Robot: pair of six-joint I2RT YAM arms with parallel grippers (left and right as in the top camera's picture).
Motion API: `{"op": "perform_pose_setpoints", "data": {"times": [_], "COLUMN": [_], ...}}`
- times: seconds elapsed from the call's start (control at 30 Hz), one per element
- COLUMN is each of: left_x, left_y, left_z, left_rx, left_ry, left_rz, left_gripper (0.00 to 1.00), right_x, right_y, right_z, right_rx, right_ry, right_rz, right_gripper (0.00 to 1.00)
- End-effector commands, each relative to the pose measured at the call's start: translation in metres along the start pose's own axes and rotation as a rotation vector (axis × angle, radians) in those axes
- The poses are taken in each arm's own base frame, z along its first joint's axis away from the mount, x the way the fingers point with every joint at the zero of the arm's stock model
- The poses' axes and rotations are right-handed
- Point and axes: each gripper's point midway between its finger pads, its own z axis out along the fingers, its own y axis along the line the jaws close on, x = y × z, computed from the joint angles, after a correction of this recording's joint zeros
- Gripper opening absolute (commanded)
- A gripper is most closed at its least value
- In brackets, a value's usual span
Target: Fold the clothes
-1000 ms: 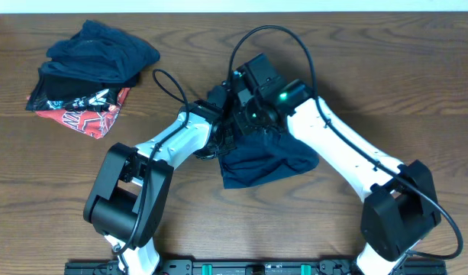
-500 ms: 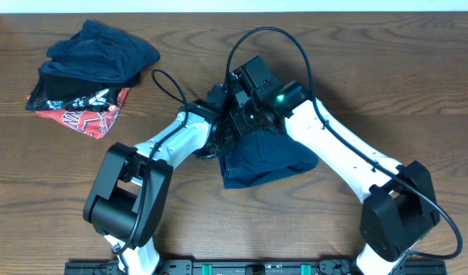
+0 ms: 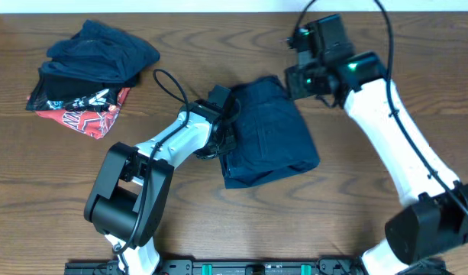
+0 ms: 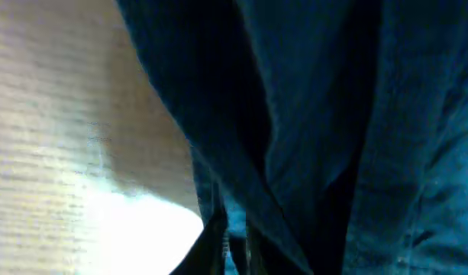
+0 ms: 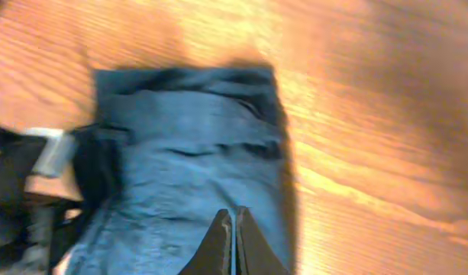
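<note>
Centrally placed: one navy garment [image 3: 268, 130], plain, folded down to a thick rough rectangle, lying flat on the bench [image 3: 50, 176] between the two arms. Its long axis runs from the far side toward the near side, leaning a little to the right as it comes nearer, with creases and a doubled hem showing at the far end. Left gripper [image 3: 226, 134]: pressed in against the garment's left long edge, about midway along it, touching or buried in the cloth. Its wrist view is filled with dark folds at close range, and I cannot tell whether it is open or what it has hold of. Right gripper [image 5: 234, 220]: fingers brought fully together, nothing between them, raised off the bench just beyond the garment's far right corner and apart from the cloth. The left arm is thus the nearer one. Any further fold would likely go across the long axis, far end over near. Well apart, at the far left corner: a pile of clothes [image 3: 96, 53], dark navy on top, with a red-and-black piece [image 3: 81, 111] carrying white print underneath.
</note>
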Motion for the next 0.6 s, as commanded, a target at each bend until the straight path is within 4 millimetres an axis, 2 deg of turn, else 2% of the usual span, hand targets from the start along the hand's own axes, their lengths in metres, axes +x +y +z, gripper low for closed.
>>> {"op": "perform_pose_setpoints", "data": {"times": [0.0, 0.1, 0.23, 0.37, 0.57], "left_x": [0.016, 0.012, 0.000, -0.013, -0.020], "left_y": [0.022, 0.034, 0.043, 0.030, 0.002], "left_z": [0.004, -0.018, -0.047, -0.067, -0.072], "left_rx": [-0.065, -0.089, -0.104, -0.032, 0.104], "left_ry": [0.067, 0.034, -0.058, -0.144, -0.162], "left_rz": [-0.023, -0.043, -0.057, -0.050, 0.012], "left_gripper": [0.30, 0.49, 0.63, 0.68, 0.69], "right_x": [0.029, 0.043, 0.066, 0.092, 0.134], "right_y": [0.000, -0.001, 0.002, 0.014, 0.038], "right_z": [0.040, 0.064, 0.091, 0.111, 0.124], "right_rx": [-0.029, -0.026, -0.041, -0.118, -0.190], "right_ry": [0.121, 0.177, 0.272, 0.381, 0.548], "right_rz": [-0.017, -0.020, -0.015, 0.007, 0.014], "right_gripper": [0.04, 0.05, 0.04, 0.03, 0.04]}}
